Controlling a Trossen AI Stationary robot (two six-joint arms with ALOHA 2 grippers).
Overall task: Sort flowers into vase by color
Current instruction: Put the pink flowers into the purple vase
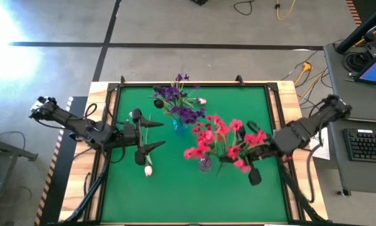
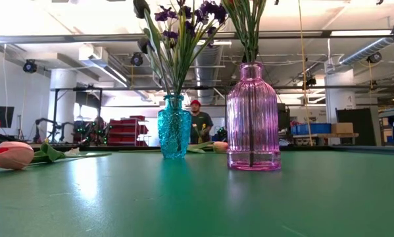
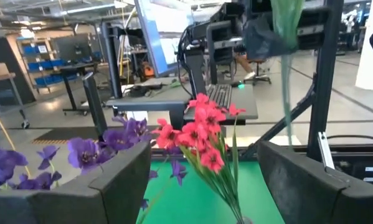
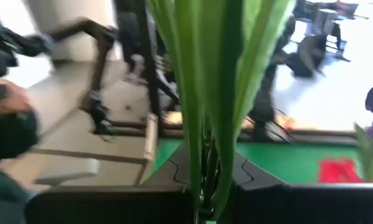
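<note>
Purple flowers (image 1: 178, 103) stand in a blue vase (image 2: 174, 135), and red flowers (image 1: 206, 138) in a pink vase (image 2: 252, 118). One white-pink tulip (image 1: 148, 169) lies flat on the green mat and another (image 1: 201, 100) lies at the far side. My left gripper (image 1: 155, 135) hovers open left of the vases, nothing between its fingers (image 3: 111, 180). My right gripper (image 1: 247, 154), right of the pink vase, is shut on a green-stemmed flower (image 4: 205, 93). Red blossoms (image 1: 241, 149) show right by it from above. My right gripper pinches the flower's green stem and leaves (image 4: 205, 162) between its two fingers. The fingers come in level from the table's right and lie across the stem. The flower is upright and clear of the table, its thin lower stem (image 3: 289, 87) hanging below the fingers.
The green mat (image 1: 175, 201) has bare room along its near side. A wooden frame (image 1: 93, 125) borders it. A desk with a keyboard (image 1: 366, 144) stands to the right. A person (image 2: 198, 122) shows far behind the table.
</note>
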